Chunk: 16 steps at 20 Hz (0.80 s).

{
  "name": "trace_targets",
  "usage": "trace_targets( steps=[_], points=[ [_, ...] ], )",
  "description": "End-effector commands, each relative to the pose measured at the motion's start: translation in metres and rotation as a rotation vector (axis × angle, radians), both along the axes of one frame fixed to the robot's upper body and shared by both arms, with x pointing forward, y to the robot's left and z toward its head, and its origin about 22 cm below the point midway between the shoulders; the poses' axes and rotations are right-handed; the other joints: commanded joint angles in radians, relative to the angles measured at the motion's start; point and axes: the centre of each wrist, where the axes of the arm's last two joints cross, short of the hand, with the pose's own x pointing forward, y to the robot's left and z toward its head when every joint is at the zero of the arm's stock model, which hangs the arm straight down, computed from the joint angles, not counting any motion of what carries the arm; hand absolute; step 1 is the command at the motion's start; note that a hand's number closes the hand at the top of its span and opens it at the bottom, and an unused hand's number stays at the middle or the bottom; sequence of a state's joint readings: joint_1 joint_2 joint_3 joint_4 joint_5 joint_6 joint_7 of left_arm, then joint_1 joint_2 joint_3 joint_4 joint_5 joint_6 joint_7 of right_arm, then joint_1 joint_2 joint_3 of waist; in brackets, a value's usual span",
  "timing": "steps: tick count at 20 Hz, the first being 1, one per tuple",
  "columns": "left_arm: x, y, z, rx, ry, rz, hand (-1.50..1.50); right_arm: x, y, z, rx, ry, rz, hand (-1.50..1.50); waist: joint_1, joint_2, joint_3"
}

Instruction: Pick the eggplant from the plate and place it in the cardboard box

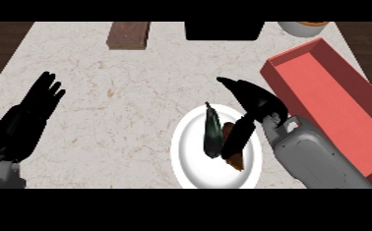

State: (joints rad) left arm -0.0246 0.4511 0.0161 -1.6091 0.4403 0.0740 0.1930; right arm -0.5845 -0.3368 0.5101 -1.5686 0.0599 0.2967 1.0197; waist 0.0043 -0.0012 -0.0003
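Note:
A dark eggplant lies lengthwise on the white plate at the lower middle of the counter. My right hand hovers over the plate's right side, fingers pointing up and left, thumb reaching down beside the eggplant; the fingers are not curled round it. An orange-brown item on the plate is partly hidden under the thumb. The cardboard box, reddish inside, stands open at the right edge, just right of this hand. My left hand rests open at the left edge, fingers up.
A brown wooden block lies at the back left. A black object sits at the back middle, and a pale bowl with something orange stands at the back right. Marble counter stretches between my left hand and the plate.

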Motion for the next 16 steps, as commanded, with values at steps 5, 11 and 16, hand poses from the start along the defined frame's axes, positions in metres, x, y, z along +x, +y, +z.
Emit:
trace_targets(
  steps=[5,11,16],
  points=[
    [-0.005,-0.009,-0.007,-0.015,0.013,0.000,0.00,0.000,0.007,-0.015,-0.034,-0.015,0.006,-1.50,-0.001,0.001,0.000],
    [-0.007,-0.020,-0.016,0.018,-0.007,0.004,0.00,0.002,0.022,-0.019,-0.082,-0.027,0.035,-1.50,0.000,0.001,0.000],
    [-0.012,-0.007,-0.006,-0.008,0.001,-0.010,0.00,0.017,0.037,-0.021,-0.106,0.004,0.014,-1.50,0.006,0.001,0.000]
  ],
)
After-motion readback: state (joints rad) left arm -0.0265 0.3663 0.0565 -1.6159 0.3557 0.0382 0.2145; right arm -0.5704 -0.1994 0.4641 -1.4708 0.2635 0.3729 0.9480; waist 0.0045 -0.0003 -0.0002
